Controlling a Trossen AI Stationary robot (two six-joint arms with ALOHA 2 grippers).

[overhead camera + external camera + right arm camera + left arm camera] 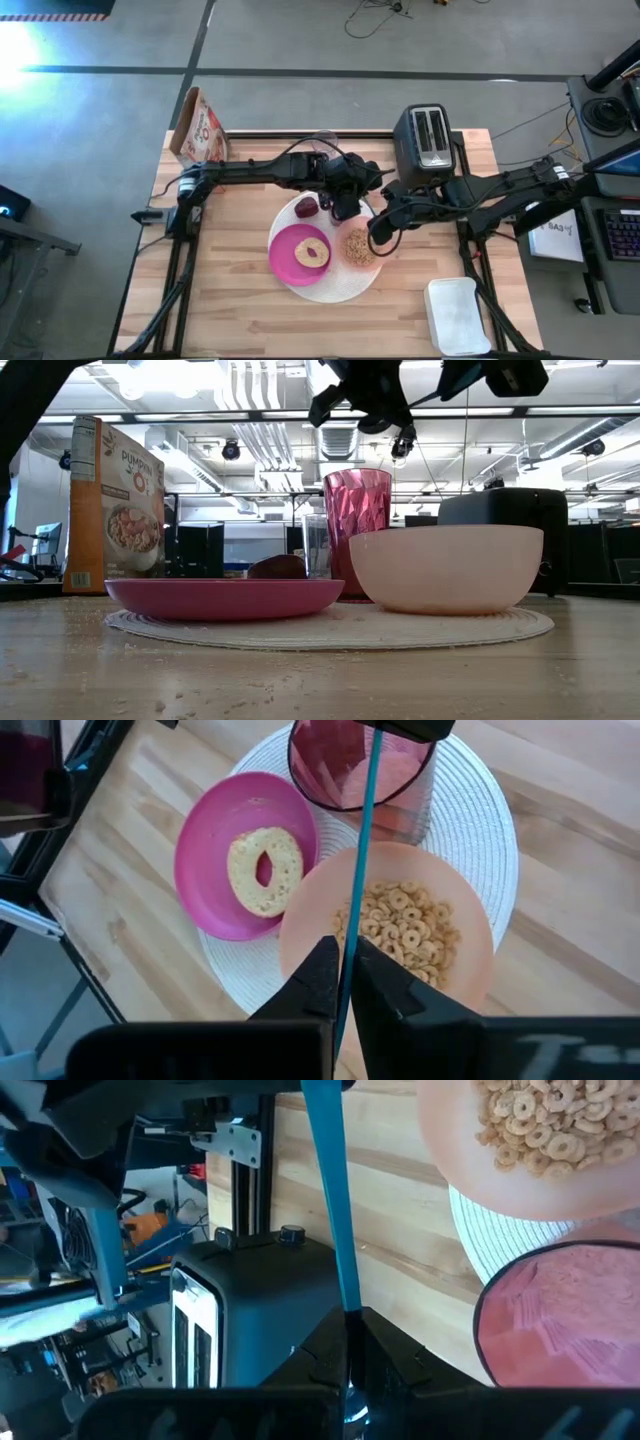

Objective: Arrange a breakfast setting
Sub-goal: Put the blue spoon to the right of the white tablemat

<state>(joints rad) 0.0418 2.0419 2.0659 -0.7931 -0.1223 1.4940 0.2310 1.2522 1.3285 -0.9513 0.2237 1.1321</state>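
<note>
A teal straw (362,840) hangs in the air between my two grippers, over the place setting. My left gripper (347,1355) and my right gripper (345,985) are both shut on it. Below, the round white placemat (335,290) carries a magenta plate (215,870) with a bagel (265,870), a peach bowl (300,935) of cereal (400,925), the pink tumbler (357,510) and a dark red fruit (306,207). My left gripper pinches the teal straw (346,1295) between its two fingers, slanting down. The straw runs straight out ahead of the fingertips toward the right gripper, clear of the table. My right gripper pinches the straw's other stretch (348,945) between its two fingers, slanting down from the table's right. The straw runs on ahead of the fingertips over the bowl and tumbler to the left gripper, lifted clear.
A black toaster (428,140) stands at the far right of the table and a cereal box (200,128) at the far left. A white lidded container (458,315) lies near the right front corner. A clear glass (316,545) stands behind the tumbler.
</note>
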